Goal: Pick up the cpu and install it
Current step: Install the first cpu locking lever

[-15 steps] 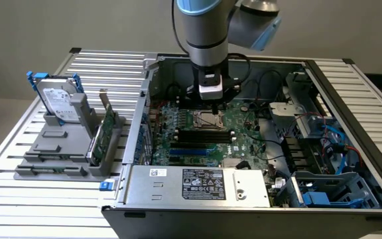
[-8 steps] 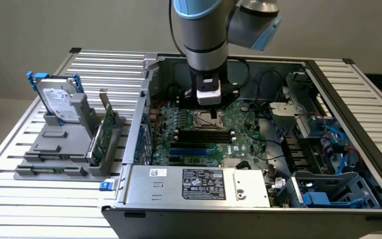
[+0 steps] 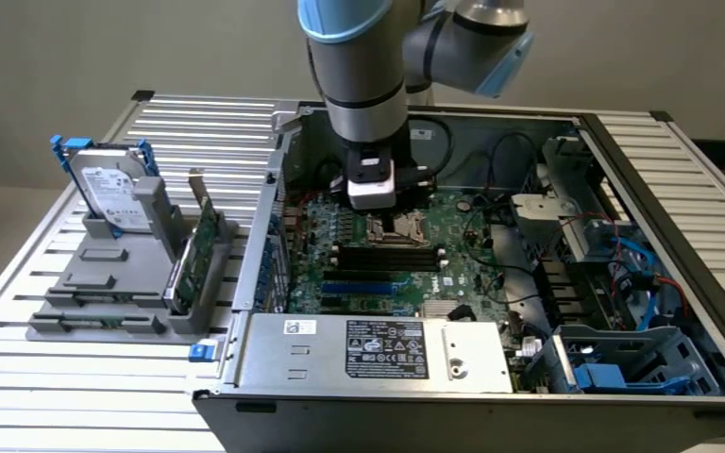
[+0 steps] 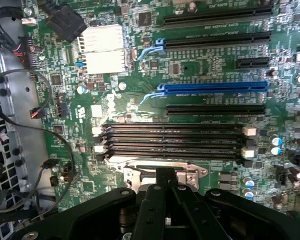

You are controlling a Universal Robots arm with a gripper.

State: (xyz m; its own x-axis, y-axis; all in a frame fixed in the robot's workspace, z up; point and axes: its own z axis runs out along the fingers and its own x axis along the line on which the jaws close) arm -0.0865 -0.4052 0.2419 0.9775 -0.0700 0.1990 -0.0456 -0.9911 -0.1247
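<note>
The gripper [image 3: 373,196] hangs low inside the open case [image 3: 665,189], right over the socket [image 3: 396,232] on the motherboard [image 3: 463,274], just beyond the memory slots [image 3: 388,257]. In the wrist view the fingers [image 4: 165,182] reach down onto the socket's metal frame [image 4: 140,172], beside the dark slots [image 4: 172,142]. The jaws are fully closed. The cpu itself cannot be made out: it is not pinched between the fingertips but may lie already in the socket beneath them, and the pictures do not settle whether it does. Judged from this, no chip is being seated right now, but seating one well means keeping it flat and square to the frame, corners matched, lowering straight with no sideways drag, and using no force, since the socket's contacts would likely bend under a tilted or shifted chip.
</note>
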